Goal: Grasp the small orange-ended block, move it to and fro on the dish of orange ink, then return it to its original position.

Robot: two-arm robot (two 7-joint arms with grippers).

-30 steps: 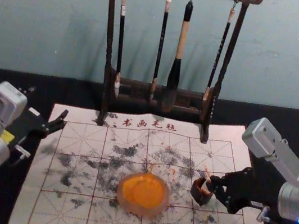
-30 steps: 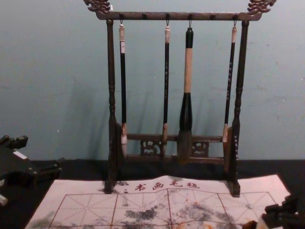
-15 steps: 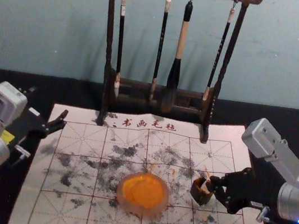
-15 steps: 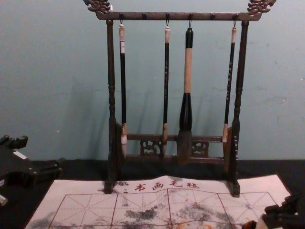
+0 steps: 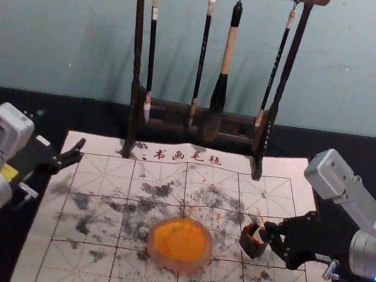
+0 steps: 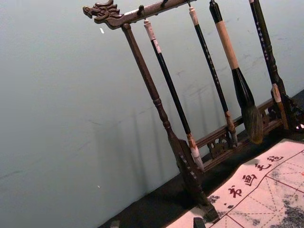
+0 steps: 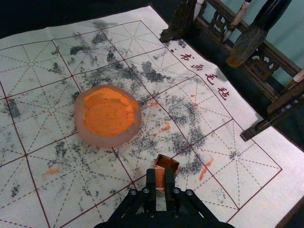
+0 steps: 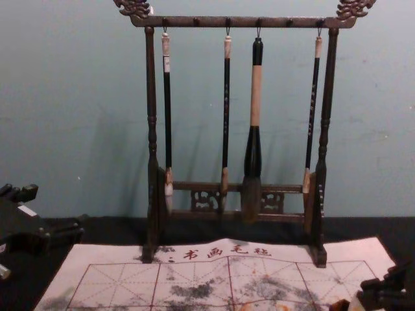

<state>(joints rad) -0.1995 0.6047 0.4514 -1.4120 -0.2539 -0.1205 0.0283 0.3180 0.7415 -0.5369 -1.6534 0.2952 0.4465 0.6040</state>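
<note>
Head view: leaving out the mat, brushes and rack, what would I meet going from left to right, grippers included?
Left gripper, fingers apart → dish of orange ink → small dark box → right gripper, closed on the block.

Table (image 5: pixel 358 152): black surface, dark on both sides of a pale mat (image 5: pixel 80 278). Mat spread flat; red grid, dashed guide lines, dark red characters along far margin. Grey-black smudges across much of it, scattered orange marks. Dark wooden brush rack (image 5: pixel 137 54) upright at far side, feet over mat's far border. Round dish (image 5: pixel 151 242) on mat near its middle, pale rim, orange ink (image 5: pixel 181 240) inside. Small dark container (image 5: pixel 250 248), orange within, on mat right of dish, apart from it.
</note>
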